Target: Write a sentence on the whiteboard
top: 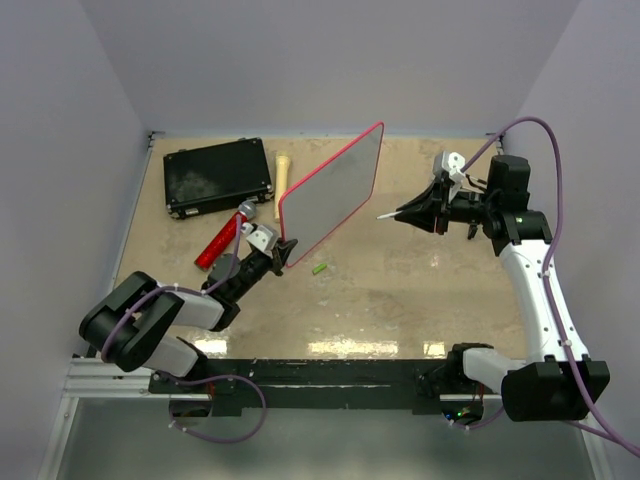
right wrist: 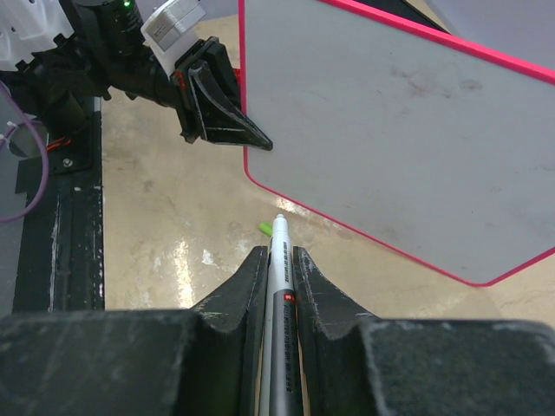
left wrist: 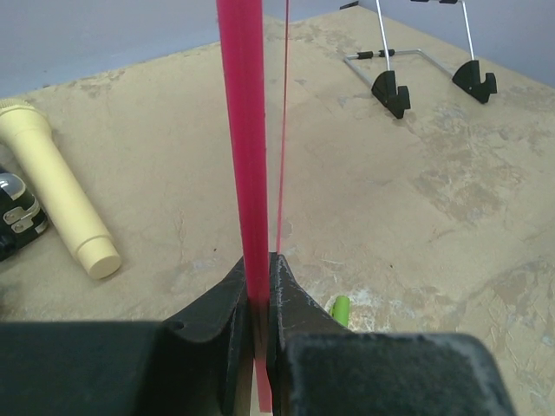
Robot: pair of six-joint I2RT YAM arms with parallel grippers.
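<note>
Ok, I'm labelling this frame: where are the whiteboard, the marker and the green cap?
whiteboard (top: 335,195), top view, middle of its white face.
marker (right wrist: 279,260), right wrist view, barrel behind the tip.
green cap (top: 319,268), top view, its middle.

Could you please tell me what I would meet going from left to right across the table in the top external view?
black case → whiteboard → marker → right gripper, which holds that marker pointing at the whiteboard.
</note>
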